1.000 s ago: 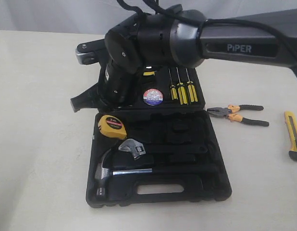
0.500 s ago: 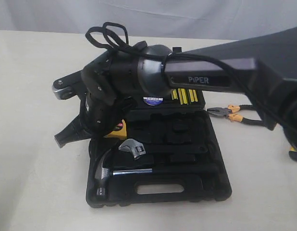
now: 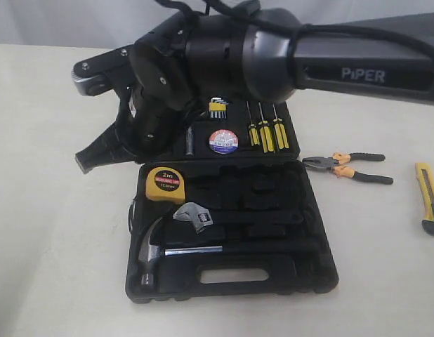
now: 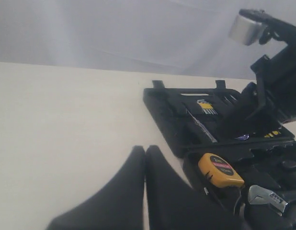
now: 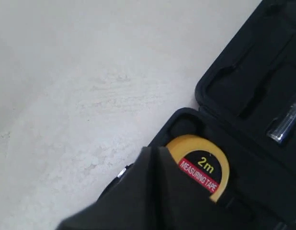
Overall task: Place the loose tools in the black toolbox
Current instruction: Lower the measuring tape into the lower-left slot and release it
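1. R gripper: the arm comes in from the right, high over the far half of the black toolbox. Fingers are pressed together w/ nothing btwn them. The tip points left & down, above the table just left of the box.
2. R wrist view: same closed fingers. They overlap the edge of the yellow "2m" tape measure in the pic. Can't tell contact from there, but the ext. view shows the tip off to the left of it, apart.
3. L gripper: fingers together, holding nothing, over bare table left of the box.
4. Tape measure sits inside the box, in the far-left recess of the near half, label up. The adjustable wrench & claw hammer lie on its near side.
5. Black tape roll: in the far half, flat, label up. It's just left of 3 yellow-handled screwdrivers, and the hex key set is on its far side.
6. Pliers: outside the box, on the table just right of it, about level w/ the hinge line, nose toward the box.
7. Utility knife: on the table at the right edge of the ext. view, right of the pliers, well apart from the box.
8. Box is open w/ both halves flat, oval hand slot at the near edge.
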Controlling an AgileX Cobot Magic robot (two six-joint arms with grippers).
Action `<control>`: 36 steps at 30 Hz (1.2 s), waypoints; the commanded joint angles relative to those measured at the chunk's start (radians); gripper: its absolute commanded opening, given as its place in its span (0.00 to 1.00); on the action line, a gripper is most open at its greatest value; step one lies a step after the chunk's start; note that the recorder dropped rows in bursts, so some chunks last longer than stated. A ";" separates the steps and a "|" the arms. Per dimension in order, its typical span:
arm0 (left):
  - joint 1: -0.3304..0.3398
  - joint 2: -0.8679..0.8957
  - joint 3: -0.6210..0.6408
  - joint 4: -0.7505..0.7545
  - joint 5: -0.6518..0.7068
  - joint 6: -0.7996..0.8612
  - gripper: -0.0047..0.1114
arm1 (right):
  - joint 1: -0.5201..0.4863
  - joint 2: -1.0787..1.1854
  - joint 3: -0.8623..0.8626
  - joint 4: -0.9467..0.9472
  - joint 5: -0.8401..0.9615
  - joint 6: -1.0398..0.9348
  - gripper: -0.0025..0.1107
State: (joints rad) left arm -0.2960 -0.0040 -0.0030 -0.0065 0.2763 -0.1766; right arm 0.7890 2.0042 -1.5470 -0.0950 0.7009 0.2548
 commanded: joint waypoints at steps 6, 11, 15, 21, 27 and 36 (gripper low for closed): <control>-0.005 0.004 0.003 0.006 -0.004 0.001 0.04 | -0.009 0.076 -0.003 -0.024 -0.017 0.028 0.02; -0.005 0.004 0.003 0.006 -0.004 0.001 0.04 | -0.009 0.152 -0.003 -0.024 -0.025 0.028 0.02; -0.005 0.004 0.003 0.006 -0.004 0.001 0.04 | -0.009 0.158 -0.003 -0.029 -0.043 0.026 0.02; -0.005 0.004 0.003 0.006 -0.004 0.001 0.04 | -0.012 0.106 -0.003 -0.062 -0.026 0.029 0.02; -0.005 0.004 0.003 0.006 -0.004 0.001 0.04 | -0.034 0.056 -0.003 -0.164 0.041 0.104 0.02; -0.005 0.004 0.003 0.006 -0.004 0.001 0.04 | -0.054 0.105 0.110 -0.155 -0.087 0.100 0.02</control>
State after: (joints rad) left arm -0.2960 -0.0040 -0.0030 -0.0065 0.2763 -0.1766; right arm 0.7398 2.1096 -1.4523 -0.2508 0.6319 0.3722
